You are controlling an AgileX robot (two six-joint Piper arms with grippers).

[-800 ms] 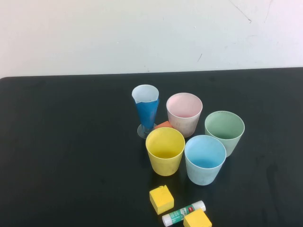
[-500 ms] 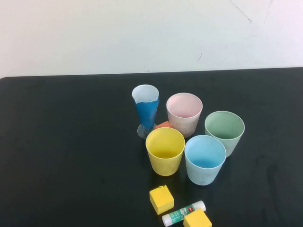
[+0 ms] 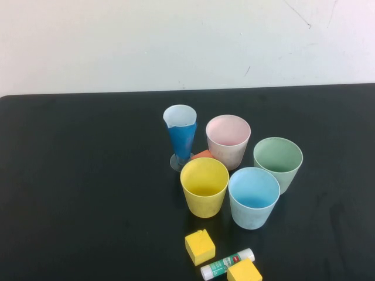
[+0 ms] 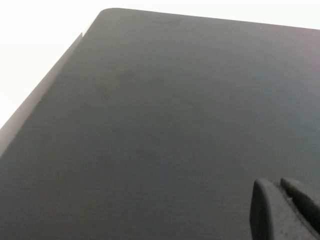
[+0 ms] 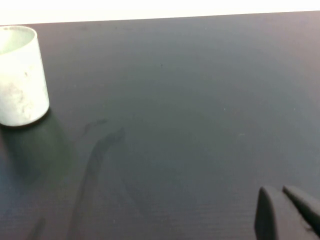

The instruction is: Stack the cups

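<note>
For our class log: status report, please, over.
Left gripper, right gripper parked over bare table. Four cups unstacked, upright. Blue glass, orange block crowd them.

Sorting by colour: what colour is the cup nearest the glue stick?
Light blue, clearest in the high view.

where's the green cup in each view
High view: green cup at the right of the cup cluster, behind the light blue cup.
Left wrist view: not in it; only bare black table and the left gripper.
Right wrist view: likely the pale cup at the edge; right gripper in the corner.
Shared landmark: the black table.
</note>
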